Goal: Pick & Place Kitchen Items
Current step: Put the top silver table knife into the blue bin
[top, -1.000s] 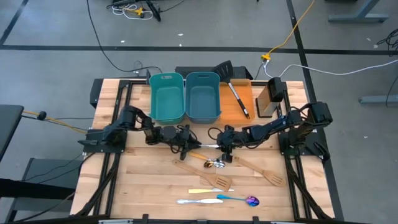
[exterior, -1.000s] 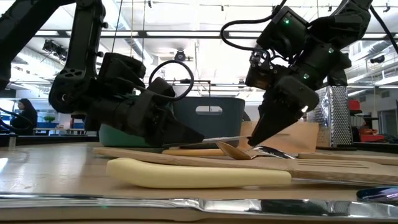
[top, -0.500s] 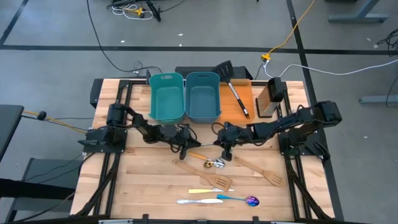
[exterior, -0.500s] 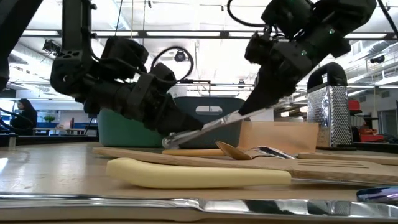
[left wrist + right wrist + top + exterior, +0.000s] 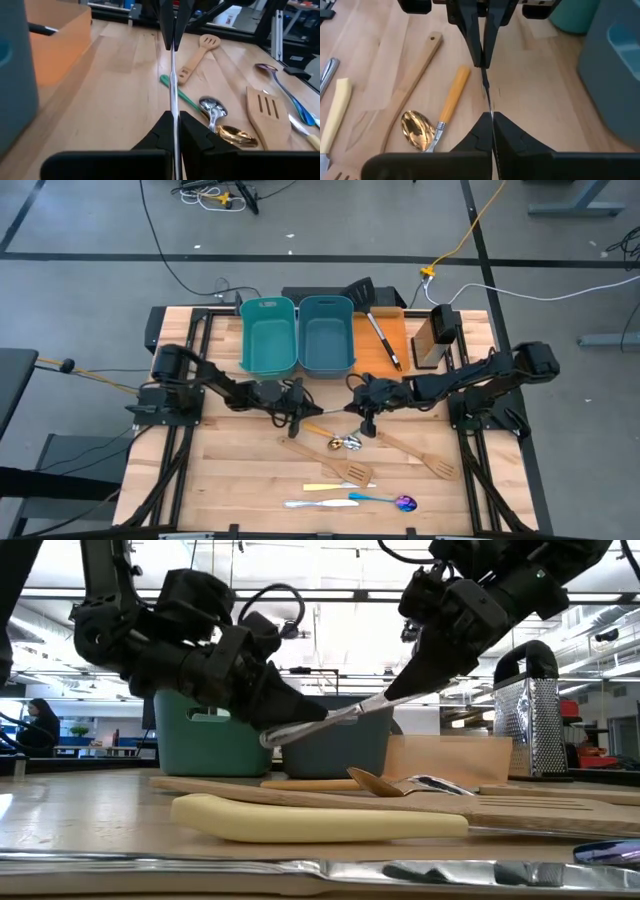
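Both arms meet over the middle of the table (image 5: 230, 470), just in front of the two teal bins (image 5: 298, 335), and share one thin silver utensil (image 5: 340, 718). The left gripper (image 5: 300, 408) is clamped on one end and the right gripper (image 5: 362, 412) on the other, each with its fingers pressed together on the metal. From above, the utensil is only a faint line between the two dark claws. The table-level camera shows what the top view cannot: the piece is lifted clear of the wood and slopes up toward the right gripper (image 5: 400, 700). The left wrist camera looks straight down the shaft (image 5: 173, 95) to the other claw's tips and also shows a green handle (image 5: 176, 92) on the table beneath, a silver spoon (image 5: 214, 111) and a gold spoon (image 5: 235, 136) touching each other, and two slotted wooden spatulas (image 5: 264, 112). The right wrist camera shows an orange-handled piece (image 5: 451, 97) beside the gold spoon. Nearer the table's front edge lie a cream-handled knife (image 5: 335, 486) and a blue-handled purple spoon (image 5: 385, 500). A black spatula (image 5: 375, 315) rests on the orange tray (image 5: 370, 345).
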Robot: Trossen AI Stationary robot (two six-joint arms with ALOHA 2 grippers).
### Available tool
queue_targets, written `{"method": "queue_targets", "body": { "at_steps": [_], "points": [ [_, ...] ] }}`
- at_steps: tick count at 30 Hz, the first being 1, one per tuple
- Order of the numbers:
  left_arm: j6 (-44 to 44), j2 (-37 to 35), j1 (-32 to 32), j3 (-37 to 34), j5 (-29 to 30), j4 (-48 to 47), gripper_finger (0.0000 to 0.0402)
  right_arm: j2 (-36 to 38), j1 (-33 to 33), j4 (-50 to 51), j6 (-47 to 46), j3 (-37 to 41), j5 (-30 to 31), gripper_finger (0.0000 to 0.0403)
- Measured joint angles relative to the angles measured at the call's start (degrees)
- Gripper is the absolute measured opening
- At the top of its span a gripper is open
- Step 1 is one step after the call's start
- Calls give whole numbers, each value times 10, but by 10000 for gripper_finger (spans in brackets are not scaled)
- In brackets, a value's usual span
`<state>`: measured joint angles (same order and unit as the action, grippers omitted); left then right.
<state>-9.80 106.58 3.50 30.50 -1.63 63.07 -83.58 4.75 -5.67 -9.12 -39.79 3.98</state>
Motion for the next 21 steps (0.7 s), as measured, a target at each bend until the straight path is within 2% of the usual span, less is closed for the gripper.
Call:
{"method": "queue_targets", "body": {
  "at_steps": [5,8,14,21],
  "points": [
    [6,-51,1,1,16,-36,46,25,0,4,7,0,3,7],
    [7,-89,2,3,10,-47,51,42,-2,22,10,2,19,7],
    [34,-165,1,2,15,-64,24,76,-1,46,16,2,33,7],
    [64,-255,1,2,17,-137,5,122,-3,43,35,2,39,7]
  ]
}}
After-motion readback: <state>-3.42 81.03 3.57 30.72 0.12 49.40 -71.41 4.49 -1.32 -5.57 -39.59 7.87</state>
